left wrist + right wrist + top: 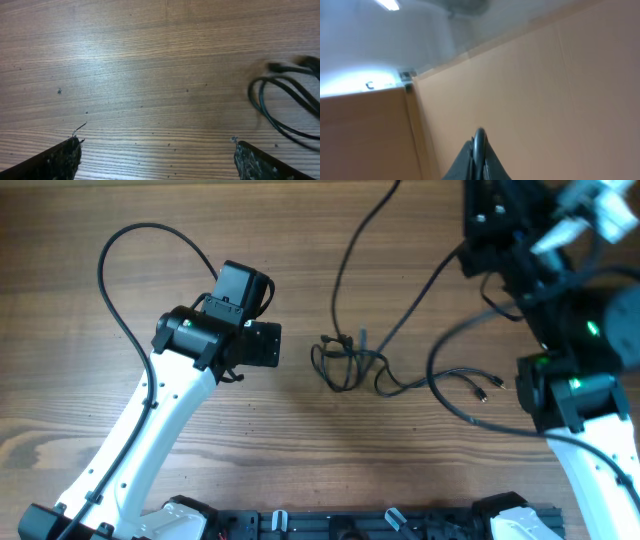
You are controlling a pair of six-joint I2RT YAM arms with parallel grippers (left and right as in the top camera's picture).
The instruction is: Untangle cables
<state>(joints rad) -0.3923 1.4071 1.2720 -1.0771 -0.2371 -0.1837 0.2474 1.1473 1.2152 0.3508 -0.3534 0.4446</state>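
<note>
Brown wooden table (pixel 300 460) carries the cables (pixel 345 360), knotted near its middle. Left gripper (pixel 157 150) stands wide apart beside them; right gripper (pixel 478 157), lifted toward a beige wall panel (pixel 545 100), pinches one strand.

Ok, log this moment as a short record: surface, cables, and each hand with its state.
surface: wooden table
cables: thin, black, knotted mid-table; strands run toward the top edge and to the right; two plug ends lie loose on the wood
left hand: open, empty, over bare wood left of the knot
right hand: shut on a black cord, up off the table, its camera facing a wall
</note>
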